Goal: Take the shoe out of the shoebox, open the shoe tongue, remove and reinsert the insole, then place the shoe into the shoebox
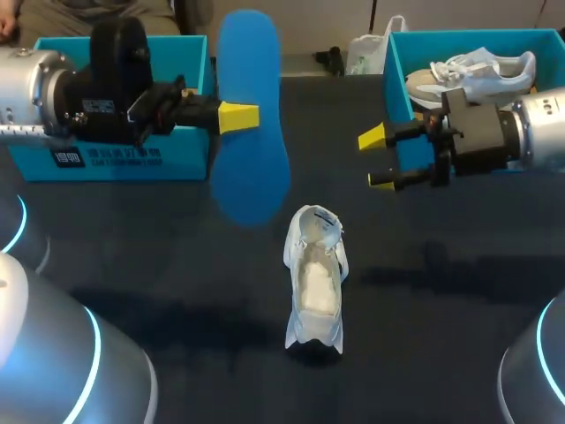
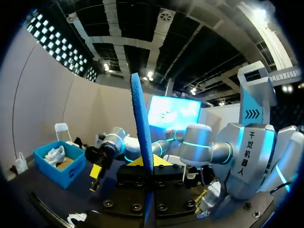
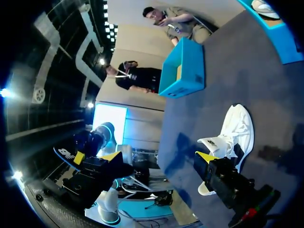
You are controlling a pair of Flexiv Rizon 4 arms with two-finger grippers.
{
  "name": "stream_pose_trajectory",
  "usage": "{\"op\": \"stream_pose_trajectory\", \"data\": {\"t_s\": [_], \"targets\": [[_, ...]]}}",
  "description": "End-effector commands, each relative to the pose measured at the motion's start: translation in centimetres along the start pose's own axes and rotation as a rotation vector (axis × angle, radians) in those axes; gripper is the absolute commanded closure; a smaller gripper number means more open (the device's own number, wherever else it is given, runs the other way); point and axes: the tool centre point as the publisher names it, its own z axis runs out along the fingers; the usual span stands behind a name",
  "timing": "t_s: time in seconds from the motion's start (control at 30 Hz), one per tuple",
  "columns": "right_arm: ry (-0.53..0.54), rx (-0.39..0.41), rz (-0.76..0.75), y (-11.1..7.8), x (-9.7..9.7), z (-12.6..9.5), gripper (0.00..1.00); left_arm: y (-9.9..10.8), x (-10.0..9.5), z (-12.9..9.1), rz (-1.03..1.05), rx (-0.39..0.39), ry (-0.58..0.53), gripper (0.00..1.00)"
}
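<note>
Left gripper (image 1: 238, 117) pinches the blue insole (image 1: 256, 177) up in the air, right gripper (image 1: 378, 159) hangs wide open. The shoe (image 1: 315, 283) sits unheld mid-table, so pushing that floppy insole in could just shove it away.

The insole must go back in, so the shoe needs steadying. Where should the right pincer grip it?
Probably the heel rim of the shoe, from above on the side of the right pincer: it sits upright, mouth open upward, heel clear of the raised tongue.

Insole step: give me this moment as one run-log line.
left end effector: shut on blue insole, aloft | right end effector: open, empty | shoe: on table, untouched
</note>
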Motion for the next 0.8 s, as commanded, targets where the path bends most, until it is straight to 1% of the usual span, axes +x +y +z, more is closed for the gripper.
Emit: {"op": "stream_pose_trajectory", "data": {"t_s": [0.03,0.37,0.43,0.5,0.53,0.6,0.63,0.67,0.7,0.73,0.8], "targets": [[-0.002,0.000,0.001,0.1,0.0,0.1,0.00,1.8,-2.3,0.2,0.710,0.013,-0.045,1.00],[-0.002,0.000,0.001,0.1,0.0,0.1,0.00,1.8,-2.3,0.2,0.710,0.013,-0.045,1.00],[-0.002,0.000,0.001,0.1,0.0,0.1,0.00,2.2,-2.4,0.5,0.813,0.016,-0.040,1.00],[-0.002,0.000,0.001,0.1,0.0,0.1,0.00,2.7,-2.9,0.7,0.947,0.019,-0.047,1.00],[-0.002,0.000,0.001,0.1,0.0,0.1,0.00,2.9,-3.4,0.8,0.967,0.018,-0.054,1.00],[-0.002,0.000,0.001,0.1,0.0,0.1,0.00,3.5,-4.3,0.9,1.093,0.084,-0.048,1.00],[-0.002,0.000,0.001,0.1,0.0,0.1,0.00,3.9,-4.5,1.0,1.144,0.072,-0.048,1.00],[-0.002,0.000,0.001,0.1,0.0,0.1,0.00,4.5,-4.8,1.1,1.219,0.086,-0.035,1.00],[-0.002,0.000,0.001,0.1,0.0,0.1,0.00,5.2,-5.3,1.2,1.303,0.041,-0.053,1.00],[-0.002,0.000,0.001,0.1,0.0,0.1,0.00,5.7,-6.0,1.4,1.316,-0.029,-0.090,1.00],[-0.002,0.000,0.001,0.1,0.0,0.1,0.00,5.7,-6.0,1.4,1.316,-0.029,-0.090,1.00]]}}
